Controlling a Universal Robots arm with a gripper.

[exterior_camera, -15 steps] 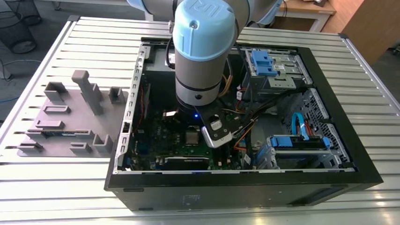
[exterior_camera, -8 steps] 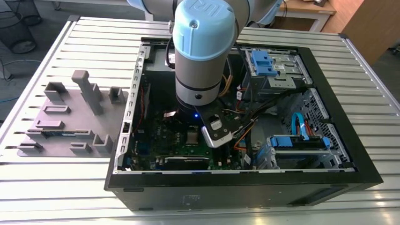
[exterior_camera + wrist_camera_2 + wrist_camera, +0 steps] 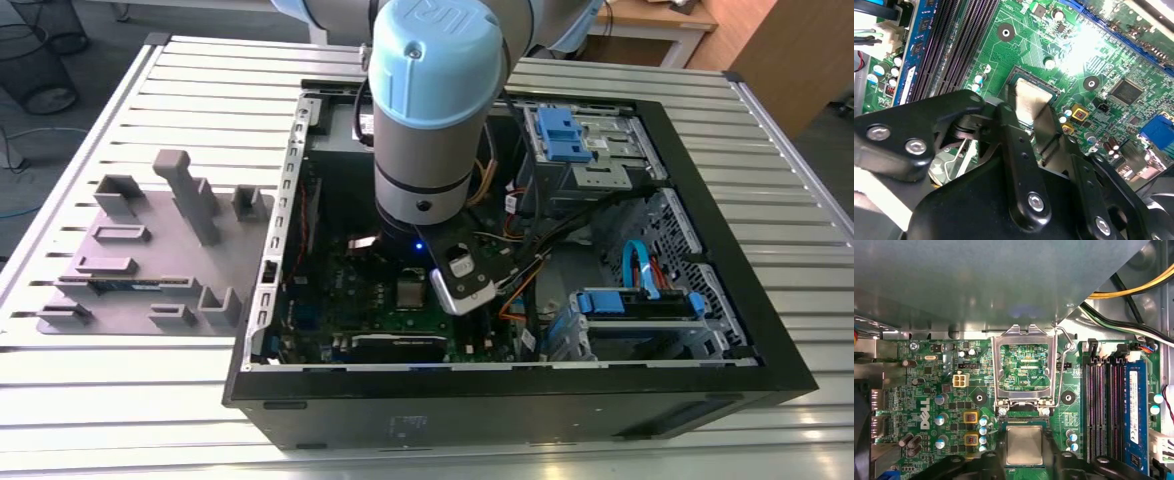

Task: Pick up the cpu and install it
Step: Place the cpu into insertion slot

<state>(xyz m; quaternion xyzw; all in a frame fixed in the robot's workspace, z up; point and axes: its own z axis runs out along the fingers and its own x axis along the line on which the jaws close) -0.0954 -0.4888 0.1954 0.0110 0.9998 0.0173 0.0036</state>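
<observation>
The cpu (image 3: 1024, 445), a small square chip with a dull silvery top, lies flat in the motherboard socket just below the raised socket frame (image 3: 1024, 365). In both wrist views my gripper (image 3: 1024, 462) straddles it, with one black finger (image 3: 1013, 135) against each opposite edge of the cpu (image 3: 1030, 100). The jaws look shut on the chip at socket level. In the exterior view the arm reaches down into the open computer case (image 3: 694, 300), and the gripper (image 3: 424, 292) is low over the green motherboard.
The socket's hinged frame and lever stand open. Dark memory slots (image 3: 1101, 410) and a blue memory stick (image 3: 1135, 410) lie beside the socket. Cables (image 3: 1134, 290) and a grey metal box (image 3: 979, 280) are close by. A grey parts fixture (image 3: 147, 250) sits at the exterior view's left.
</observation>
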